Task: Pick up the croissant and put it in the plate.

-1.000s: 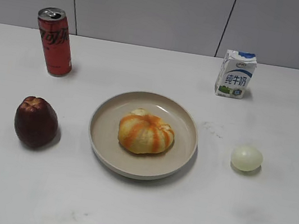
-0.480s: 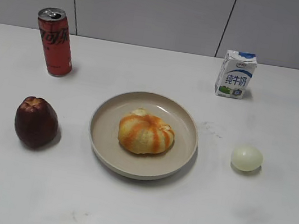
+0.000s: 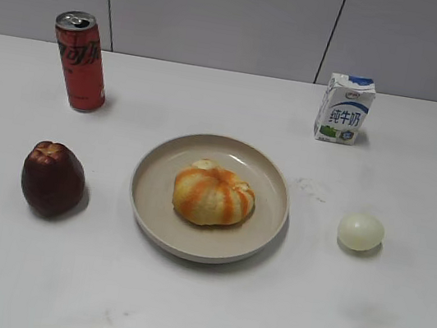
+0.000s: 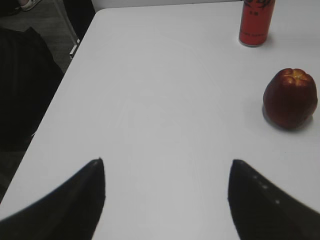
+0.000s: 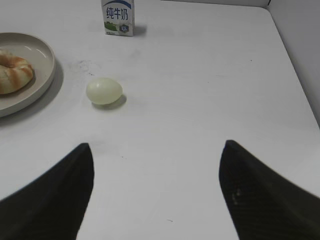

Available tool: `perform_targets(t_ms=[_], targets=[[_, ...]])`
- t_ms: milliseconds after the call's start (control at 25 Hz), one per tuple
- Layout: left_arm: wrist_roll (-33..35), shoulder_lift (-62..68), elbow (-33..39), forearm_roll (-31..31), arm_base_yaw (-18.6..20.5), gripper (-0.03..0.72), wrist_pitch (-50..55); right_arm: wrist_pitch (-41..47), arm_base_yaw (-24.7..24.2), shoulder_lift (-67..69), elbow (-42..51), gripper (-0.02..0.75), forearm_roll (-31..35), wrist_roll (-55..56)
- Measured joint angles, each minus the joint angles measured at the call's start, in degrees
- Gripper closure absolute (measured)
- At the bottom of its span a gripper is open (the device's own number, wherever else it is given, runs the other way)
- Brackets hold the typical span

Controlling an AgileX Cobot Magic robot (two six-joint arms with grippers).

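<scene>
The croissant (image 3: 213,196) lies in the middle of the plate (image 3: 150,203), resting on its floor and clear of the raised rim, so the placing looks done and no fetching move seems to remain.

The right gripper (image 5: 156,192) hangs over bare tabletop (image 5: 215,75) with its jaws spread wide and nothing between them. From it the plate (image 5: 42,82) lies ahead and well off to the left, with only its right edge and part of the croissant (image 5: 12,75) showing in that wrist view. The egg (image 5: 104,91) sits ahead and slightly left, between this gripper and the plate, and the milk carton (image 5: 118,16) stands farther ahead.

The left gripper (image 4: 166,197) is likewise wide open and empty. Neither plate nor croissant shows in its view; only the dark red fruit (image 4: 290,98) ahead to the right and the red can (image 4: 256,21) beyond it.

The right arm is therefore the nearer one, judging by what each wrist view takes in. The croissant is round and lobed, with no clear long axis, so grip direction would matter little. Any reach from the right would have to pass the egg.
</scene>
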Motion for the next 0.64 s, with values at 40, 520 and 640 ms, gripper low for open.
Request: perform_targets(t_ms=[40,520,640], targets=[[0.00,0.00,0.00,0.00,0.00,0.104,0.00,0.00,0.00,0.00,0.00,0.148,0.00,0.00],[0.00,0.00,0.00,0.00,0.00,0.104,0.00,0.00,0.00,0.00,0.00,0.149,0.02,0.00],[0.00,0.00,0.00,0.00,0.00,0.104,0.00,0.00,0.00,0.00,0.00,0.149,0.02,0.00]])
